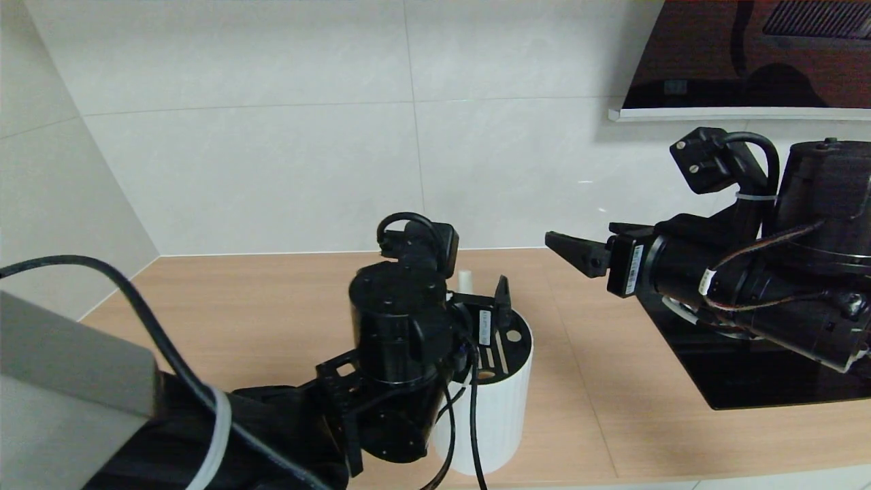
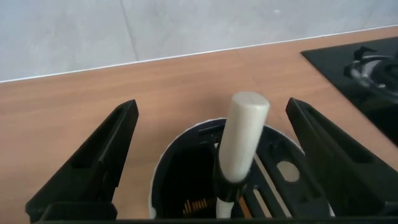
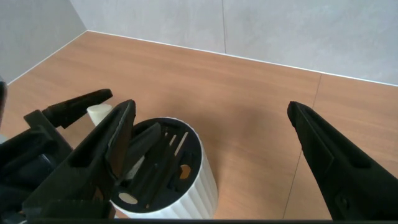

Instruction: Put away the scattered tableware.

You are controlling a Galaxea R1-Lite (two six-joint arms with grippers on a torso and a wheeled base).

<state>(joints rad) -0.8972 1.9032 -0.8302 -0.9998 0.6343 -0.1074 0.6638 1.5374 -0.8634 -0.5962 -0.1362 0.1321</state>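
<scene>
A white ribbed utensil holder (image 1: 500, 408) with a black slotted insert stands on the wooden counter (image 1: 258, 306). A utensil with a cream handle (image 1: 465, 279) stands upright in it. My left gripper (image 1: 476, 294) hangs just above the holder, open. In the left wrist view the cream handle (image 2: 245, 137) rises out of the holder's rim (image 2: 186, 132), in the gap of my left gripper (image 2: 211, 107), with space on both sides. My right gripper (image 1: 585, 245) is held in the air to the right of the holder, open and empty. The right wrist view has the holder (image 3: 199, 186) at the lower left, partly behind the left finger.
A black cooktop (image 1: 748, 381) is set into the counter on the right, under my right arm. A dark range hood (image 1: 748, 61) hangs above it. Tiled walls close off the back and the left. Bare wood surrounds the holder.
</scene>
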